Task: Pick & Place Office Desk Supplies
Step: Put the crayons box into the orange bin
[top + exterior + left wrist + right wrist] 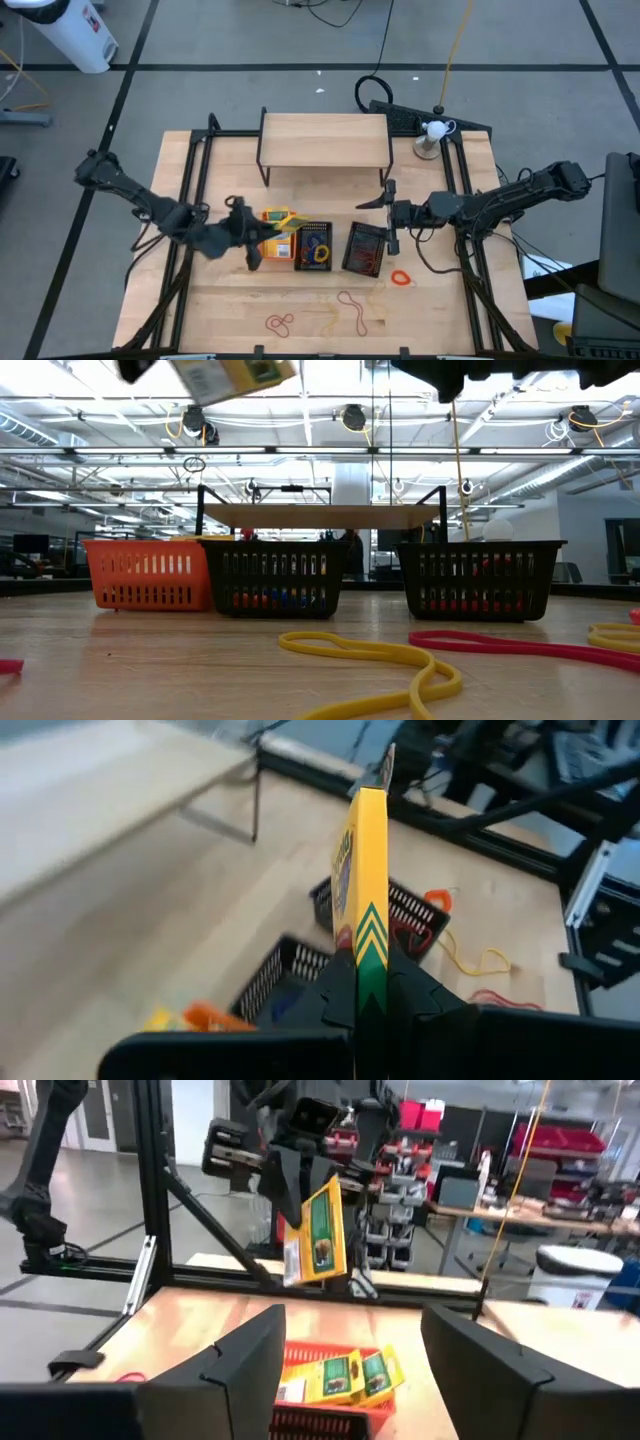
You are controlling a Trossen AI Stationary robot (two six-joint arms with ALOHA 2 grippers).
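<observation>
A yellow-and-green pack [318, 1235] hangs in the air over the orange mesh bin [283, 248], with my left gripper [258, 236] shut on it. In the right wrist view, other packs [345, 1372] lie in the orange bin [310, 1355]. Right of that bin, two black mesh bins [315, 247] [365, 248] stand in a row with rubber bands in them. My right gripper [385, 218] hovers open beside the right black bin, with nothing between its fingers. Loose orange [401, 279], tan [352, 308] and red [279, 322] rubber bands lie on the table near the front. My left gripper pinches the pack's green-chevron end [371, 945] between its two fingers [425, 1005], one finger on each broad face. The fingers come from the table's left, slanting down. The pack is lifted clear and tilted, and in the right wrist view it hangs below the fingers.
A light wooden shelf [325, 140] on black legs stands at the table's far side behind the bins. A white lamp-like object [432, 135] stands at the far right corner. Black frame rails [190, 180] run along both table sides.
</observation>
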